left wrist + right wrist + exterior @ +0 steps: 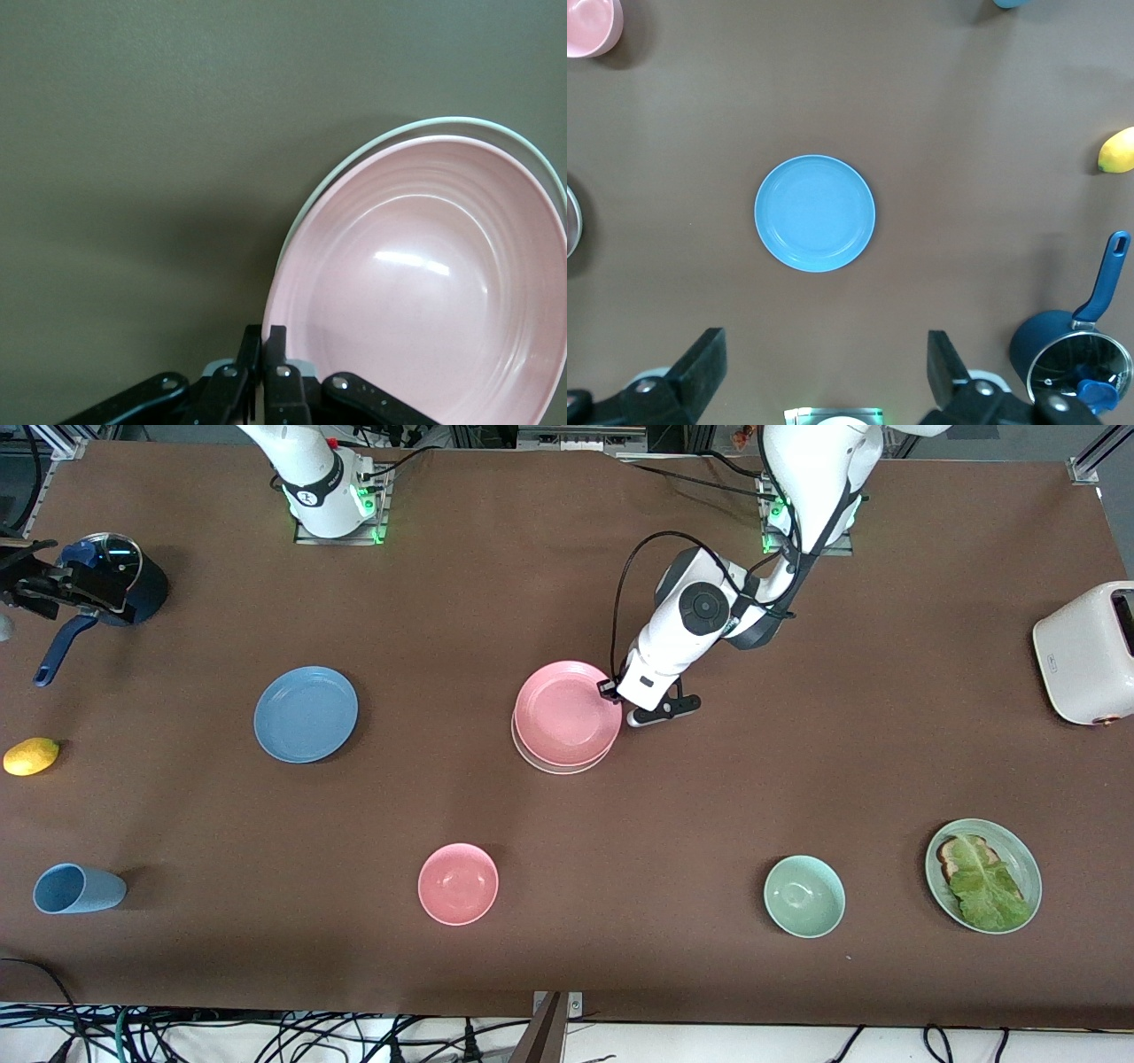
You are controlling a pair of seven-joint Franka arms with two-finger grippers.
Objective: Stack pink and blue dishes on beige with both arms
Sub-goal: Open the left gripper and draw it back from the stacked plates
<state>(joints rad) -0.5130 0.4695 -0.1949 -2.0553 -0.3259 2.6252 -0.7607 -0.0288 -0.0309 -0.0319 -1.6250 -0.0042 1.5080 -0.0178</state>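
The pink plate (567, 713) lies over the beige plate (560, 767) in the middle of the table, so only a sliver of beige rim shows. In the left wrist view the pink plate (425, 283) covers the beige plate (461, 120) almost completely. My left gripper (611, 688) is shut on the pink plate's rim at the edge toward the left arm's base, its fingertips (276, 341) pinched together. The blue plate (306, 714) lies alone toward the right arm's end. My right gripper (828, 363) hangs open high over the table, with the blue plate (815, 212) far below it; the front view shows the gripper at its left edge.
Nearer the front camera stand a blue cup (78, 888), a pink bowl (457, 883), a pale green bowl (803, 895) and a green plate with toast and lettuce (983, 875). A lemon (31, 755) and a lidded blue pot (115, 584) sit at the right arm's end, a toaster (1085, 651) at the left arm's.
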